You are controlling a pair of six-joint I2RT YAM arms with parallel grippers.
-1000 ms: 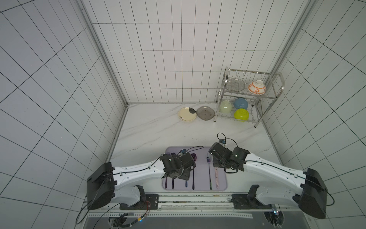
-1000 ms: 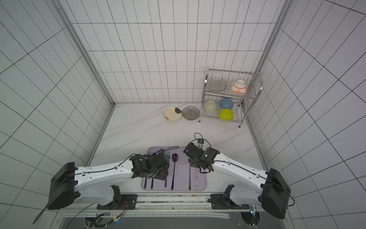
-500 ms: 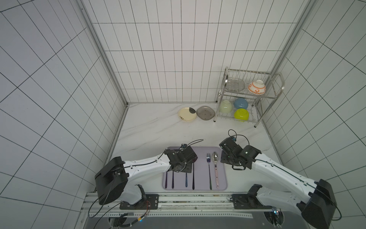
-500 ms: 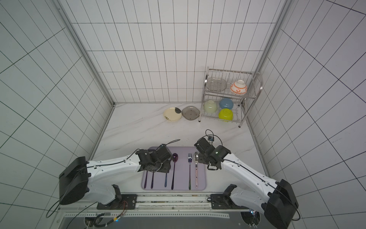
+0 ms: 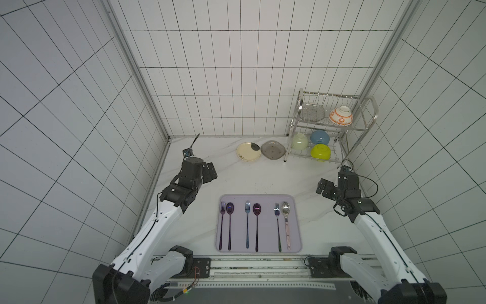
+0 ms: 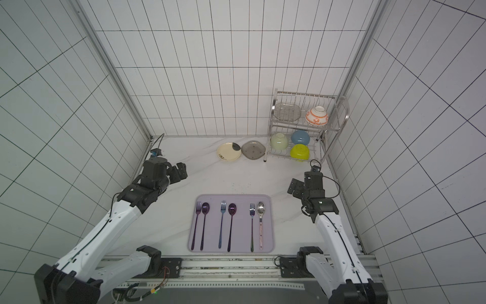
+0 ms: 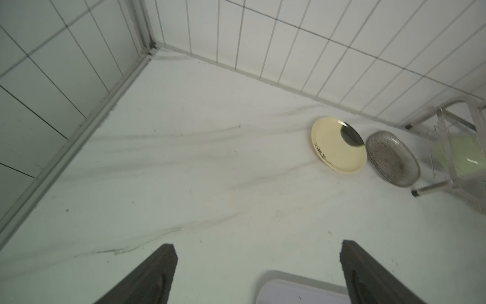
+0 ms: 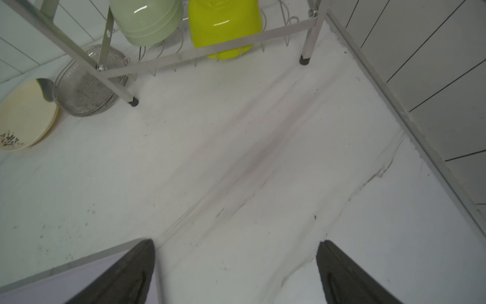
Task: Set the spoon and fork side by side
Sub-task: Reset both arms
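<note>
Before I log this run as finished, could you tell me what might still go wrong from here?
1. The right gripper, open and empty, sits near the dish rack holding the lime bowl; a careless swing could clip a rack leg.
2. The silver spoon and the fork beside it lie nearly touching, close to the tray edge; any return pass by an arm might knock the pair askew.

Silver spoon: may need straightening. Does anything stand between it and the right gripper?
Nothing visible does. The open right gripper hangs off the tray's right side, only bare counter between it and the silver spoon; its fork lies beyond it.
</note>
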